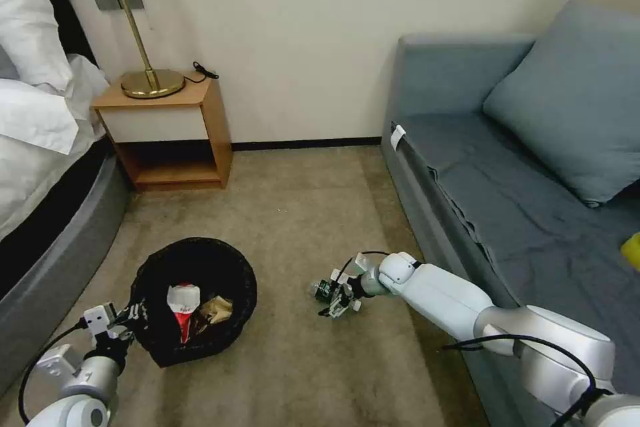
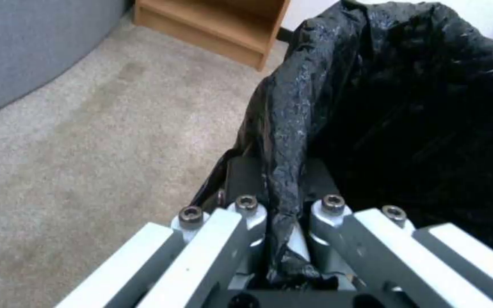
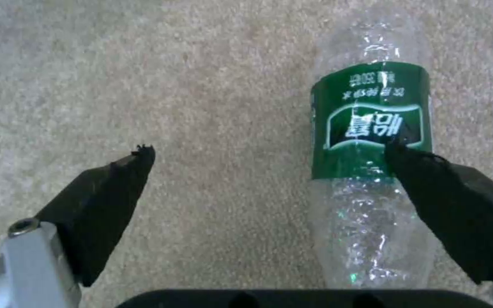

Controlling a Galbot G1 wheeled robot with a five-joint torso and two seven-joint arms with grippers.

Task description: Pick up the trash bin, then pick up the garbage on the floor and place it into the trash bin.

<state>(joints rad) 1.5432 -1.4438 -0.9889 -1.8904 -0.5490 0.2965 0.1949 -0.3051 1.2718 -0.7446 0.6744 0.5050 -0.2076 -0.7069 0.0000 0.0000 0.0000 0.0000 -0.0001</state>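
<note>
Left gripper (image 1: 127, 328): lower left of the head view, fingers clamped tight on the black bag at the near-left rim of the trash bin; the left wrist view shows the crinkled plastic pinched between the fingers (image 2: 246, 214).
Trash bin (image 1: 193, 300): lower left of centre in the head view, on the carpet (image 1: 300, 213), mouth open to the camera.
Inside the bin: a red snack packet (image 1: 182, 310) with a white top, and just right of it a shiny gold-brown wrapper (image 1: 217, 310).
Bottle (image 1: 323, 289): clear with a green label, lying on the carpet at lower centre, right of the bin and apart from it.
Right gripper (image 1: 339, 301): lower centre, down at the bottle, fingers spread wide; in the right wrist view one fingertip (image 3: 412, 158) overlaps the bottle's (image 3: 372, 171) green label while the other stands off over bare carpet.
Nightstand (image 1: 170, 130): upper left.
Sofa (image 1: 507, 200): right side.
</note>
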